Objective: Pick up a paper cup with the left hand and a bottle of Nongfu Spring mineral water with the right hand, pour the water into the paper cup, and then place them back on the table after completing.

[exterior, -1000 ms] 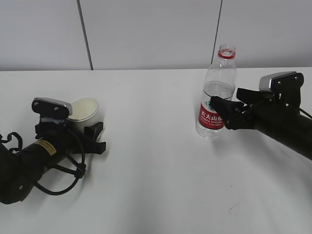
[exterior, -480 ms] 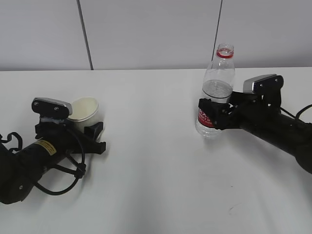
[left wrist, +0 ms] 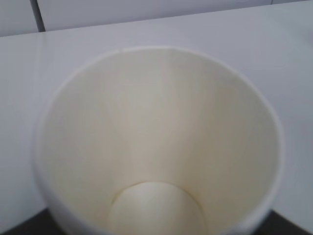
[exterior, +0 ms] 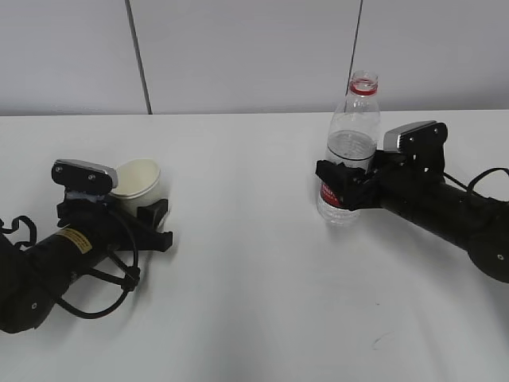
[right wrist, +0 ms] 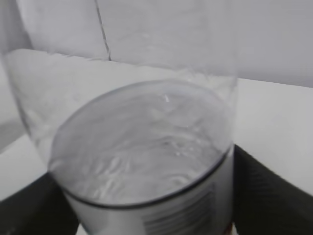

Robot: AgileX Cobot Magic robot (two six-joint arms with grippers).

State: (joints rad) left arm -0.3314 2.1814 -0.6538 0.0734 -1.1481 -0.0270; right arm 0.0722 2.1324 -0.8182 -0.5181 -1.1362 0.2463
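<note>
Now straddling the bottle (exterior: pixel 349 151) at label height: the right hand (exterior: pixel 338 185), black fingers showing on both flanks of the clear body in the wrist view, having slid in from 3 o'clock over the last second; whether pressing or merely flanking, impossible to tell. Nudging the bottle slightly toward 9 o'clock along the way, base apparently on the table (exterior: pixel 254 318), cap off, water (right wrist: pixel 142 142) rippling about half full. Meaning, probably: reach nearly finished, clamping and lifting coming next

Waiting at far 9 o'clock, unchanged: the left hand (exterior: pixel 147 216) around the paper cup (exterior: pixel 136 181), cup empty and looking tilted, not lifted; grip closed on the cup

Lying between the two, only bare white tabletop; nothing obstructing, though tipping the open bottle while closing looks risky
</note>
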